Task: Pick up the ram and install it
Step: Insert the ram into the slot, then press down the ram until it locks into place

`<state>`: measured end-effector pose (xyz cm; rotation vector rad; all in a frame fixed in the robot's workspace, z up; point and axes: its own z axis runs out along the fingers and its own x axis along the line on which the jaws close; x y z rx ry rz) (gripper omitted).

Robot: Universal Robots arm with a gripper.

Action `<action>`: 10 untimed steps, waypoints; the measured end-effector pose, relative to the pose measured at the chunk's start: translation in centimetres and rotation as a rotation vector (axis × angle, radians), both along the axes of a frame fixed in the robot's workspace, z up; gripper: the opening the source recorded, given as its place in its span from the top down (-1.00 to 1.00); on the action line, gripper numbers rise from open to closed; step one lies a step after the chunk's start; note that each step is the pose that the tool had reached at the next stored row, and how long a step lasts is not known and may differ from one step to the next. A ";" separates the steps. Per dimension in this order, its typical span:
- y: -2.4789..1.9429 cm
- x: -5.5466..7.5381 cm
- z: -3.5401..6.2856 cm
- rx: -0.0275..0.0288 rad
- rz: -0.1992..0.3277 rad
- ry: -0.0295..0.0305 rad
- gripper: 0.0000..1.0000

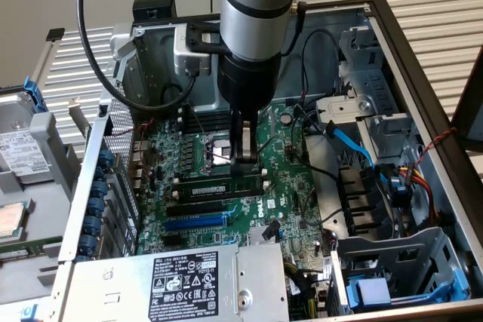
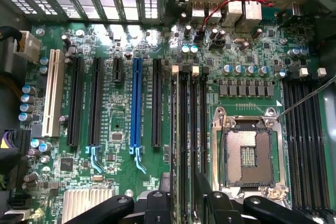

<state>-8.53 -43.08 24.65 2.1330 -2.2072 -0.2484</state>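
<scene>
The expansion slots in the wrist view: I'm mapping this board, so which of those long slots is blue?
The blue expansion slot is the one. It stands between black slots, a short one and a long one, and the white slot lies farther off.

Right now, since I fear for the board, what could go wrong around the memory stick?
1. The memory stick appears to stand in its slot under the open gripper. If it sits unevenly, pressing could bend it.
2. The bare processor socket lies close beside that slot, so a sideways slip might hit its contacts.
</scene>
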 end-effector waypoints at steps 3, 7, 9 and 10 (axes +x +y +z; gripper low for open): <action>0.01 0.0 0.43 0.0000 0.000 -0.0025 0.36; 0.01 0.0 0.56 0.0000 0.000 -0.0027 0.36; 0.01 0.0 0.56 0.0001 0.000 -0.0027 0.36; 0.01 0.0 0.56 0.0000 0.000 -0.0027 0.36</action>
